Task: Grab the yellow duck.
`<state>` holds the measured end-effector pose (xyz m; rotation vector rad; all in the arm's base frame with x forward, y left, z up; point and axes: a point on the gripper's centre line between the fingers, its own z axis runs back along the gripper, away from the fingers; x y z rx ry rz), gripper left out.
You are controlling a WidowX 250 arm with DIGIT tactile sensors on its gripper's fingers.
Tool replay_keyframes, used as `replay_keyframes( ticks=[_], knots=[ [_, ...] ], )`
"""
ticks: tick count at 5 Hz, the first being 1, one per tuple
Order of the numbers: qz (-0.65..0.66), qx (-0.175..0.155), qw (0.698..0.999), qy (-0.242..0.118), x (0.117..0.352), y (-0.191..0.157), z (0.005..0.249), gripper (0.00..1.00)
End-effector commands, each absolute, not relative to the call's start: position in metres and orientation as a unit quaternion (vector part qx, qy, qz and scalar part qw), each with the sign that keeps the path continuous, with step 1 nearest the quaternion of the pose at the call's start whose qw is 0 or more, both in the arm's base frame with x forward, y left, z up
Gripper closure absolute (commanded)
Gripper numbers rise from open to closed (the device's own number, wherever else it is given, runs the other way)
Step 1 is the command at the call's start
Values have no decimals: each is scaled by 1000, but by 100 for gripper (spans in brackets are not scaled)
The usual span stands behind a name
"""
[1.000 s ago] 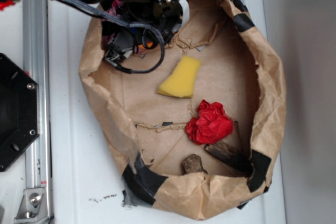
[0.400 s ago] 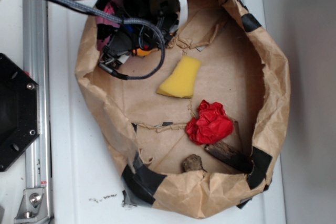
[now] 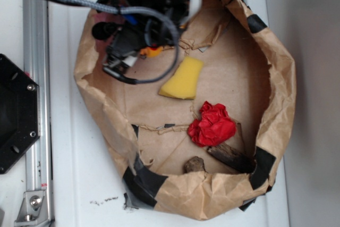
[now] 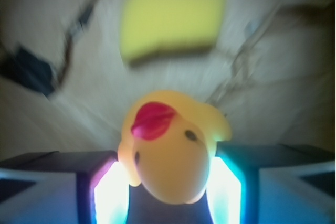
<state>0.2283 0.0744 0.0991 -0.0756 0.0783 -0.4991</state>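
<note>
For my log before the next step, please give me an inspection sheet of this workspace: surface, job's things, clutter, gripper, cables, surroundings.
Surface: crumpled brown paper basin, black-taped rim, on a white table.
Job's things: yellow duck between the gripper fingers, beak toward the camera.
Clutter: pale yellow sponge, red crumpled wad, two brown wood pieces near the bottom rim.
Gripper: gripper shut on the duck.
Cables: black looped cable hanging from the arm.
Surroundings: metal rail, black plate at the image's left.

We see the black robot gripper point(image 4: 170, 182) now risen from the bag's floor, carrying the small glossy yellow rubber duck point(image 4: 173, 145) up between its fingers.
</note>
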Motion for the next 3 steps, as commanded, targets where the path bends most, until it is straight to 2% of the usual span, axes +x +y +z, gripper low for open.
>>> replay_keyframes(
  ticks=[1, 2, 3],
  knots=[
    [-109, -14, 994, -13, 263, 30, 150, 100],
    [-20, -9, 999, -49, 262, 34, 150, 100],
    [-22, -30, 997, -63, 264, 38, 143, 100]
  ],
)
